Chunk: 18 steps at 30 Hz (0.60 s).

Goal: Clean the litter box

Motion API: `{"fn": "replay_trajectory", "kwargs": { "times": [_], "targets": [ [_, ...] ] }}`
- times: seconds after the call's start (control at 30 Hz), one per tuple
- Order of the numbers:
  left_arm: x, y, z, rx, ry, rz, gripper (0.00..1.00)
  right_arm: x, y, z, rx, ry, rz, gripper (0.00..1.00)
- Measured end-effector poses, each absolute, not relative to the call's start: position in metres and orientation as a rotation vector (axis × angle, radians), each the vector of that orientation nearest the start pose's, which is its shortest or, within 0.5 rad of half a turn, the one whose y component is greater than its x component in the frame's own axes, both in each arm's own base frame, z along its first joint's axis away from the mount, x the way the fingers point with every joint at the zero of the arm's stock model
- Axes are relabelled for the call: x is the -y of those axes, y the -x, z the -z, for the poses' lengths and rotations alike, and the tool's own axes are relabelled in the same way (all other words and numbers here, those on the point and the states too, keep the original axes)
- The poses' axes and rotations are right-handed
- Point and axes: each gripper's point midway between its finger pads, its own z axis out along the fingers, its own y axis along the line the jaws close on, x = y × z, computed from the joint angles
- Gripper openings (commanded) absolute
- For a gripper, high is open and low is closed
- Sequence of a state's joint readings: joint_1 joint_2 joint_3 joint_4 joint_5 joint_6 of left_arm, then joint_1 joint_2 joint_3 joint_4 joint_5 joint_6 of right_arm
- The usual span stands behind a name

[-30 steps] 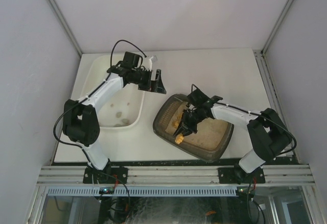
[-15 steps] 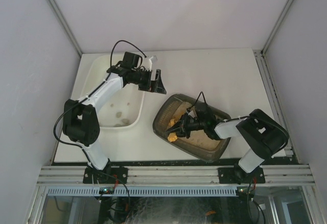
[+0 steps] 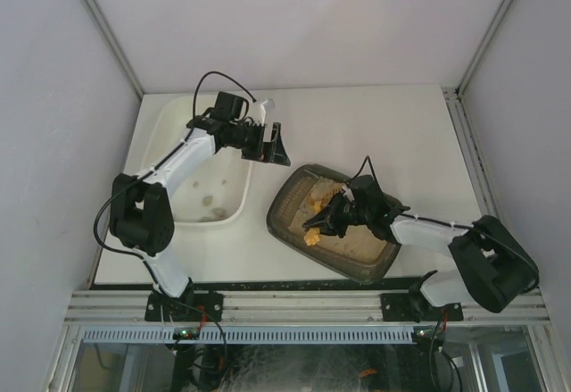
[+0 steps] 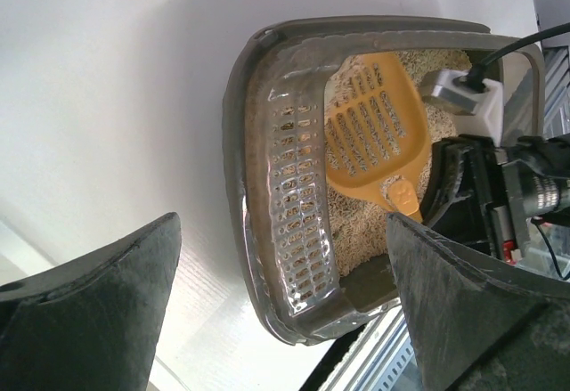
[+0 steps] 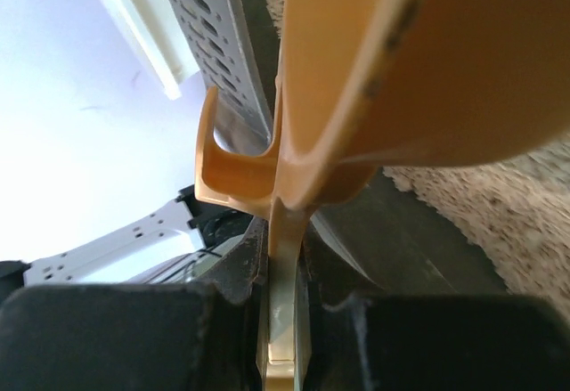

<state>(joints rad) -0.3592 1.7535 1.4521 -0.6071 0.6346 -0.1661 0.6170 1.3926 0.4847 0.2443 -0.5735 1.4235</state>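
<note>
My right gripper (image 3: 337, 221) is clamped on the thin handle of the orange slotted plastic scoop (image 4: 374, 133). In the wrist view the handle runs edge-on between the jaws, so the hold is narrow. The scoop head sits inside the dark grey-brown rounded plastic litter box (image 3: 284, 218), over the beige sandy litter (image 4: 356, 222) and close to the perforated inner wall at the box's left end. I can't tell whether the blade is digging in or only resting on the surface.

My left gripper (image 3: 268, 142) hangs wide open and empty, above and just beyond the box's far-left corner. The white plastic tub (image 3: 227, 187) lies to the left of the box, with a strip of white table (image 3: 375, 133) between them.

What worries me from here:
- **Handle slip:** with such a thin handle, a hard push into the sand could twist the scoop in the jaws or slip it out.
- **Box sliding:** nothing is holding the box, so dragging the scoop against that wall may shove it sideways.
- **Spills:** a fast lift or a tilted blade would throw litter over the rim onto the table. The same could happen while crossing the strip to the tub.
- **Collision:** the left arm sits on the route from box to tub, so the two arms could hit there.
- **Cable:** the right wrist's cable loops above the box and could snag.
</note>
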Motion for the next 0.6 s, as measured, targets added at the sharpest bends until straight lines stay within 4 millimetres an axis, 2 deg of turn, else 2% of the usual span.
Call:
{"fn": "replay_trajectory", "kwargs": {
  "times": [0.13,0.23,0.4,0.6],
  "targets": [
    [0.249,-0.352,-0.166,-2.444,-0.519,1.011,1.0,-0.279,-0.18,-0.09,-2.716,-0.649,-1.411,0.0],
    [0.249,-0.352,-0.166,-2.443,-0.52,1.011,1.0,-0.267,-0.165,-0.082,-2.8,-0.617,-1.33,0.0],
    [0.249,-0.352,-0.165,-2.445,-0.52,1.011,1.0,-0.259,-0.15,-0.083,-2.874,-0.554,-1.283,0.0],
    [0.248,-0.348,-0.159,-2.463,-0.515,1.012,1.0,-0.247,-0.144,-0.084,-2.918,-0.542,-1.26,0.0]
  ]
}}
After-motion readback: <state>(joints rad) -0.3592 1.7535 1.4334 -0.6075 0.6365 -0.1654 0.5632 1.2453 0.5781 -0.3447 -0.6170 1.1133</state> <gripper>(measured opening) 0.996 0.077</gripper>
